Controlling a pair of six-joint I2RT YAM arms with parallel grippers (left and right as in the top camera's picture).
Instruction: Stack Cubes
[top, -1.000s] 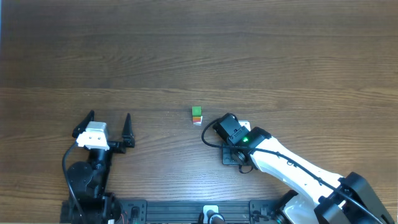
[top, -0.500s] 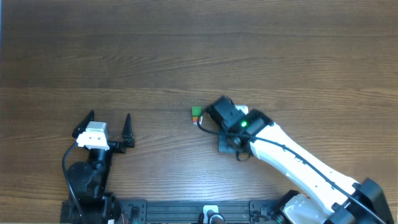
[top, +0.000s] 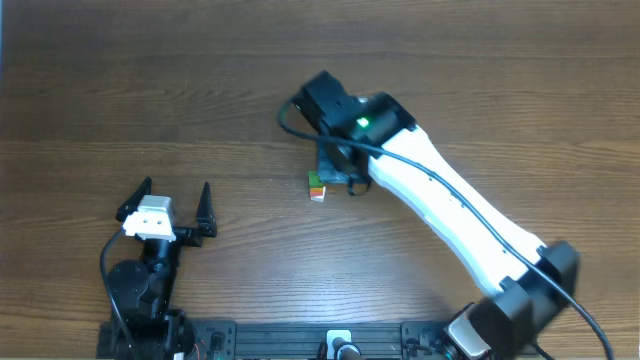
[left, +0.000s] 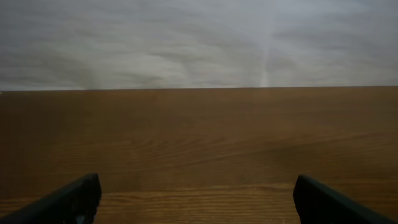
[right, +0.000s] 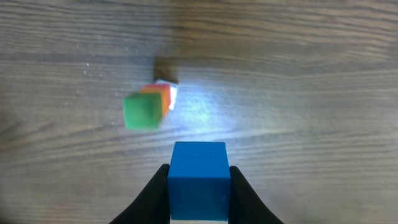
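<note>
Right wrist view: the right hand (right: 199, 194) is clamped on the blue cube (right: 198, 171), one finger against each side face, with the cube's top face level. Beyond it on the surface (right: 311, 74) stands the existing stack: the green cube (right: 142, 112) on top, the orange cube (right: 163, 98) beneath it, and a white cube (right: 173, 93) showing at the base. The blue cube appears to be raised and offset to one side of the stack, not over it.

Step in hand, as judged: place the blue cube on the green cube.

1. Translate at the present height until the blue cube sits squarely over the green face; do not descend during the sideways travel, as a low pass could clip the column.
2. Rotate the wrist so the cube edges run parallel.
3. Lower slowly. The column is narrow and likely to topple under a side push.
4. Part the fingers only after the faces meet, then withdraw straight up.

The left hand (top: 176, 185) rests with its fingers spread wide, holding nothing, well apart from the stack.
</note>
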